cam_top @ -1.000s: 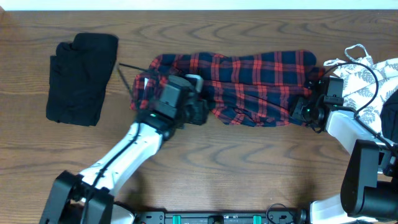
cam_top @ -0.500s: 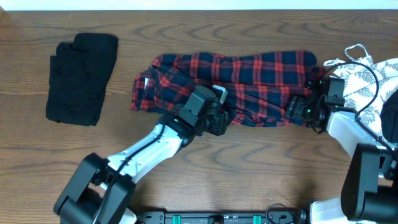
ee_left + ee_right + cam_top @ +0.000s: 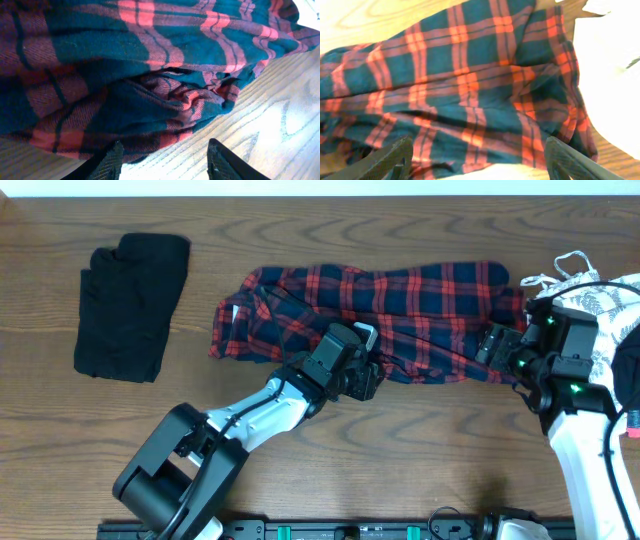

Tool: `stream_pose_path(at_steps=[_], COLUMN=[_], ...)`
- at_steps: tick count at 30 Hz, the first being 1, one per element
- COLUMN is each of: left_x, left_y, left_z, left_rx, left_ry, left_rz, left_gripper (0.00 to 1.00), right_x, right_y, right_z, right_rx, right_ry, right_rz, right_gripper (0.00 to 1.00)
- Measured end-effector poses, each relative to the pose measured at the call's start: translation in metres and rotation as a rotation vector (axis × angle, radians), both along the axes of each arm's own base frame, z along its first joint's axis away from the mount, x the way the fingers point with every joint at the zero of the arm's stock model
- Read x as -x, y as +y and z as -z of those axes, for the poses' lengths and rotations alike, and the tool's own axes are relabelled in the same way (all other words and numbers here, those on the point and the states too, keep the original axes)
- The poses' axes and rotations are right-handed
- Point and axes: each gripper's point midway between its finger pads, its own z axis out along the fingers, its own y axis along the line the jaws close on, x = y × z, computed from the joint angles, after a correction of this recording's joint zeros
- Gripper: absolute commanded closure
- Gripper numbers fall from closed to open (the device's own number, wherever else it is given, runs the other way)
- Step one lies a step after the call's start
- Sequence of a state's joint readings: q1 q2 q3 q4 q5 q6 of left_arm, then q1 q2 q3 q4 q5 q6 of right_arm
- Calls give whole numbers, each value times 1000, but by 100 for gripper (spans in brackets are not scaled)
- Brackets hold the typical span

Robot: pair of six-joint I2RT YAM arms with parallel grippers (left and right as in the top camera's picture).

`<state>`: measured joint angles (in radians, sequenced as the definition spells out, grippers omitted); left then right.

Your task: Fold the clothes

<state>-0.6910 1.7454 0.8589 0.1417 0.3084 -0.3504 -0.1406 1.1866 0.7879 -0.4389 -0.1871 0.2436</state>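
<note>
Overhead, the job looked about a third done by my reckoning. The black garment lay as a compact bundle at the left of the table, well apart from the rest, and I took it as folded. The shirt sprawled across the middle as a long rumpled band, bunched along its near edge, with a white label showing at its left end. It was not yet a tidy fold. The leaf-print garment lay heaped at the right edge, partly under the right arm, and looked unfolded.

The left gripper sat at the shirt's near edge, about midway along it. Its wrist view showed the fingers apart, bare table between them and the bunched hem just ahead, unclamped. The right gripper hung at the shirt's right end, beside the leaf-print garment. Its wrist view showed it spread wide, plaid cloth lying ahead and nothing pinched between. I judged that neither gripper had the shirt. What remained was smoothing and folding it, then the leaf-print garment.
</note>
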Motion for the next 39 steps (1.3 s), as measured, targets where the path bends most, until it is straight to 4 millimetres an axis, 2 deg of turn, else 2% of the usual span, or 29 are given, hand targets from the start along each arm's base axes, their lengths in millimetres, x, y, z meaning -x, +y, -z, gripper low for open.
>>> stream_pose_path(at_steps=[4,10,18,26,28,31,35,36,39], left_x=[-1,1,-11,-11,-11,-11,-14,-16,-18], left_y=[-1,1,-9,-9,-9,-9,-11,-12,-14], left_z=[4,18,5,4,4,4,1,-1,-1], left_rx=[4,-15,39,41,42,42,55,59,66], left_ry=[9,38,-26,-29,-28,-28,-43,-50,-55], left_rz=[-10,-14,-14,-14,-15,-17,-21,-22,-38], left_gripper=[45,42,41,42,49,50,45,32,31], right_x=[8,9,11,11,11,11,11,11,11], right_y=[3,5,5,5,5,6,10,10,12], right_z=[5,5,7,7,7,7,6,6,6], right_rx=[-12,-17,-20,-20,-20,-24,-40,-42,-46], right_ry=[35,38,49,49,49,49,46,46,45], right_rz=[-11,-19,-20,-20,-20,-23,-38,-40,-45], right_gripper=[18,18,18,19,18,19,18,19,18])
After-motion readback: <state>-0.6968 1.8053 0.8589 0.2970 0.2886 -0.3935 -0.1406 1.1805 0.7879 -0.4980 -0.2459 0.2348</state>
